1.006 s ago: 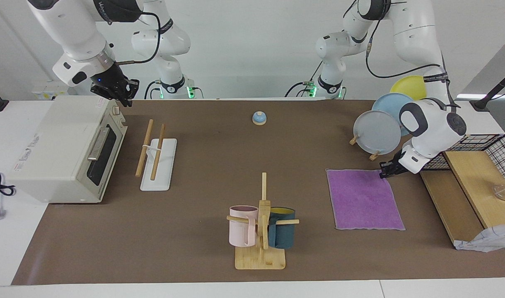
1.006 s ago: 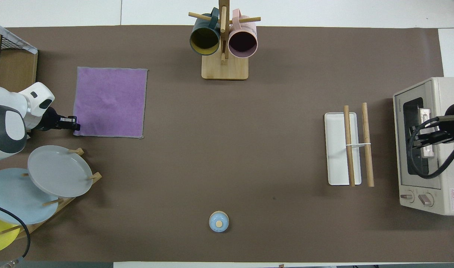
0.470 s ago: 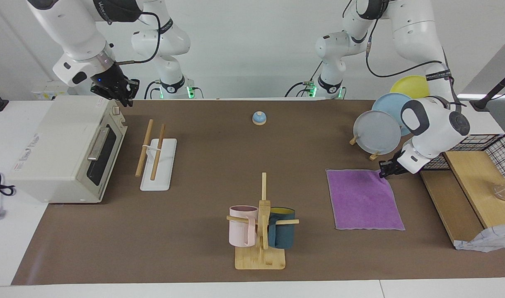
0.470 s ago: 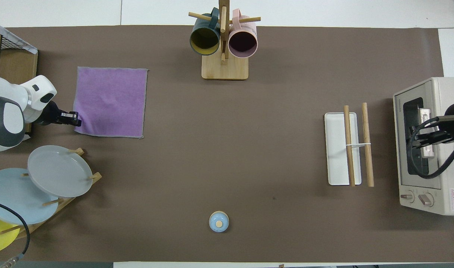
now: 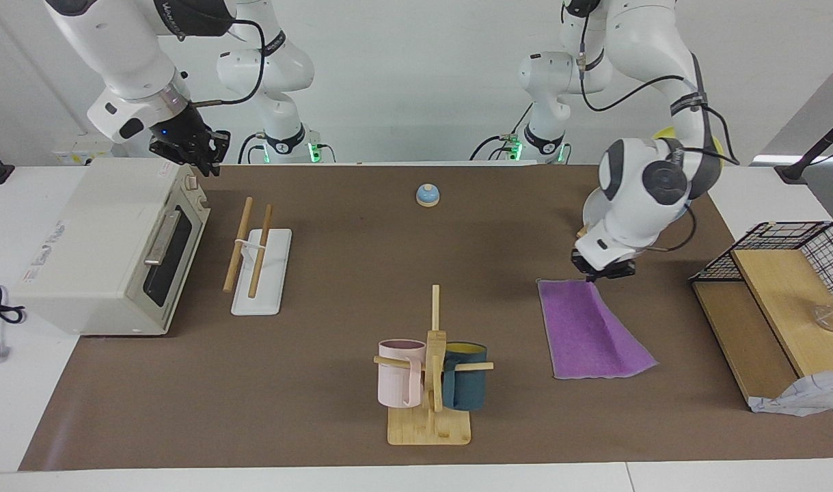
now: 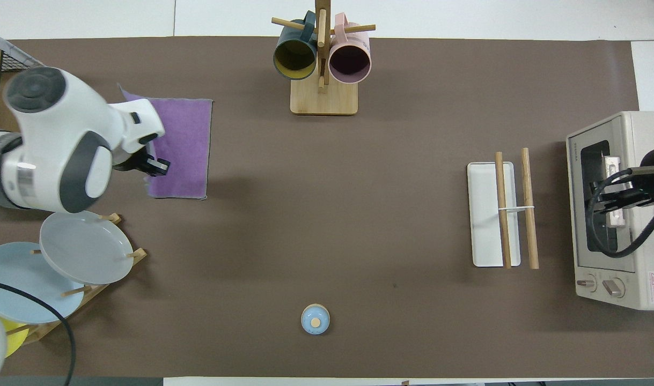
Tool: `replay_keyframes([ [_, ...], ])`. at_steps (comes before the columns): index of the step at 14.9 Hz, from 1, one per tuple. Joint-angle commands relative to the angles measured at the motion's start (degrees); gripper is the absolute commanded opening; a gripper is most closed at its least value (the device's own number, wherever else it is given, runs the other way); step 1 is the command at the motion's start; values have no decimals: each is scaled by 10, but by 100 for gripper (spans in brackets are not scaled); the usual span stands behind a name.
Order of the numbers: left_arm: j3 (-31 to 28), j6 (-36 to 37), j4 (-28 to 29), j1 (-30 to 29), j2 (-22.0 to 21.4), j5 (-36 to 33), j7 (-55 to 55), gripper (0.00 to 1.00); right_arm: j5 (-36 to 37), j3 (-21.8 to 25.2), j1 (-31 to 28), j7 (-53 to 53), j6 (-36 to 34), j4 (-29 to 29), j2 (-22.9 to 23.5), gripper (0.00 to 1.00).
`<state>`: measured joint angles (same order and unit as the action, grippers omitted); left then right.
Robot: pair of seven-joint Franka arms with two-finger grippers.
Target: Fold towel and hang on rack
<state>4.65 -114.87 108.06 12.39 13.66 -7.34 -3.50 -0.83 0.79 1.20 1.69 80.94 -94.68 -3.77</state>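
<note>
Oven (image 5: pixel 108 246): sits at the right arm's end of the table, door shut.
Right gripper (image 5: pixel 196 154): hangs over the oven's top corner nearest the robots; this arm waits, and its fingers are slightly open.
Rack (image 5: pixel 259 263): lies on the mat beside the oven, two wooden dowels running above its white base, nothing on them.
Bell (image 5: pixel 428 195): stands mid-table, close to the robots.
Mug tree (image 5: pixel 431 383): stands mid-table, far from the robots, with a pink and a teal mug on its pegs.
Towel (image 5: pixel 590 331): purple face up, toward the left arm's end; the side toward that end is raised off the mat and slopes up to one corner, the rest lies flat.
Left gripper (image 5: pixel 602 272): pinches that raised corner, fingers closed on the cloth, above the towel's edge nearest the robots.
Plates (image 6: pixel 64 257): stand in a wooden holder nearer the robots than the towel.
</note>
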Motion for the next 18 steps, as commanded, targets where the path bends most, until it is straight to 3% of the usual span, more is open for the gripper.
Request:
replay_keyframes([
  [1, -10, -77, 94, 68, -7, -52, 98, 0, -8, -2, -4, 15, -2, -14, -12, 17],
  [2, -10, -110, 118, 75, -5, -64, 124, 0, -8, -2, -3, 15, -2, -14, -12, 17],
  [7, -9, -116, 118, 68, -4, -61, 132, 0, -8, -2, -3, 16, -2, -14, -12, 17],
  [8, -9, -118, 118, 68, -4, -60, 132, 9, -9, -2, -3, 16, -1, -14, -12, 18],
  [9, -9, -119, 118, 68, -3, -60, 132, 62, -9, -2, -4, 16, -1, -14, -12, 18],
  [10, -9, -120, 117, 69, -3, -60, 133, 70, -9, -2, -4, 16, -1, -14, -12, 19],
  [11, -9, -120, 116, 69, -3, -59, 138, 89, -9, -2, -3, 16, -1, -14, -12, 19],
  [12, -9, -117, 112, 68, -4, -59, 137, 100, -9, -2, -3, 16, -1, -14, -13, 19],
  [14, -10, -91, 98, 54, -11, -50, 128, 100, -9, -2, -4, 16, -2, -14, -12, 20],
  [16, -10, -54, 47, 32, -5, 10, 80, 100, -9, -2, -3, 16, -2, -14, -13, 20],
  [18, -11, -61, 31, 4, 5, 66, 25, 100, -9, -2, -4, 16, -2, -14, -12, 20],
])
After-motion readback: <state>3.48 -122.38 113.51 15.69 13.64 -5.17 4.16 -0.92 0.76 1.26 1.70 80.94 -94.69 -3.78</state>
